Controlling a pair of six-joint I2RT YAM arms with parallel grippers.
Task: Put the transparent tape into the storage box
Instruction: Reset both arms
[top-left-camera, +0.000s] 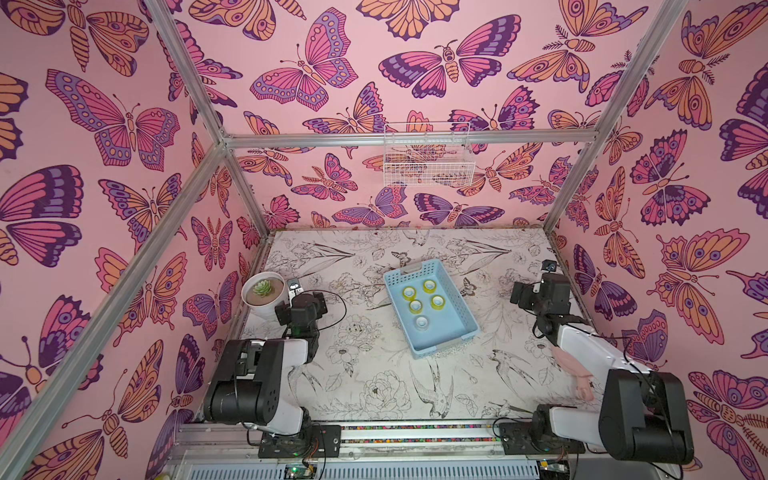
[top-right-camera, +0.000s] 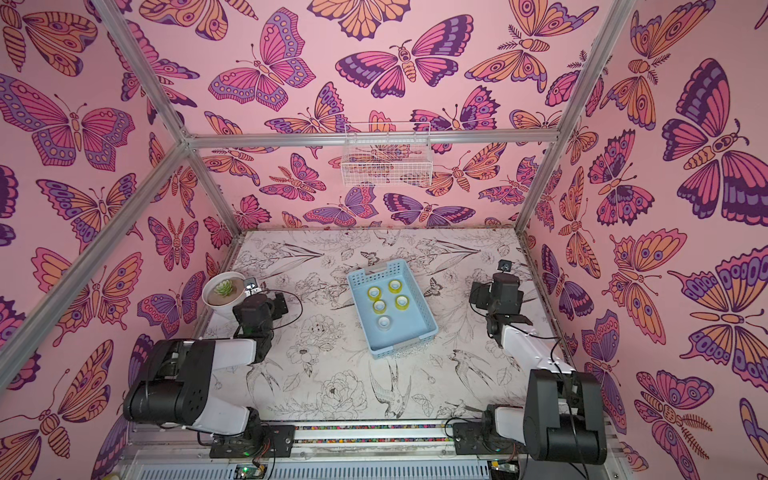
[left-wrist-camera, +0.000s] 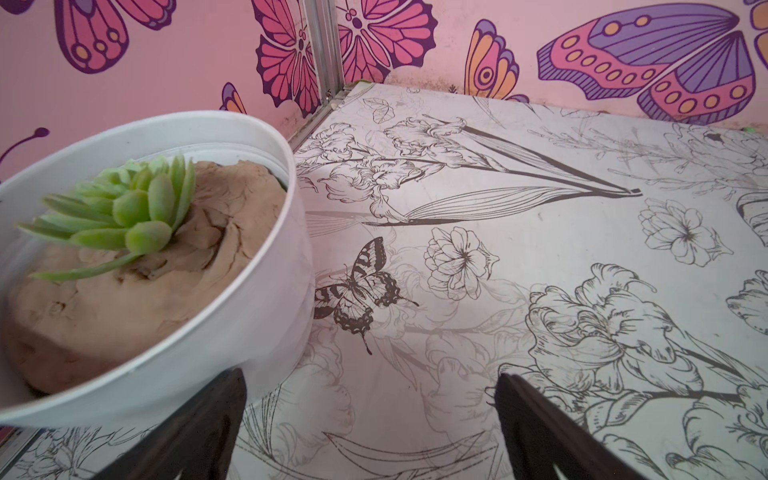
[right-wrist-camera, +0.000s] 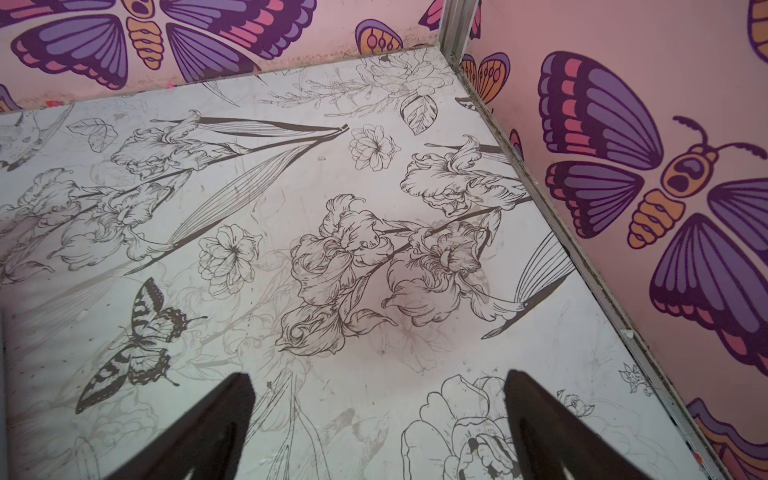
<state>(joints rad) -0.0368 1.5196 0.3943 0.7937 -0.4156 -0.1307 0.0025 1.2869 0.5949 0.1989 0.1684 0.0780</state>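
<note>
Tape lies inside already: the transparent tape (top-left-camera: 421, 323), a pale clear roll, rests flat on the floor of the storage box (top-left-camera: 455, 324), toward the box's end nearest my bases. Four yellow-tinted rolls (top-left-camera: 429, 286) lie flat in the same box, clustered beyond the clear one, toward the box's far end. The box sits skewed on the flower-printed table (top-left-camera: 374, 374), and both top views show it alike. My left gripper (left-wrist-camera: 370, 376) hangs well off to the box's left, its jaws spread wide with nothing between them, just beside a white pot (left-wrist-camera: 232, 332) that holds a green succulent (left-wrist-camera: 124, 216). My right gripper (right-wrist-camera: 376, 374) hangs well off to the box's right, jaws likewise spread and empty, over bare table near the side wall. Neither gripper touches the box or anything in it. High beyond the box's far end, a white wire basket (top-left-camera: 428, 160) hangs on the back wall.
</note>
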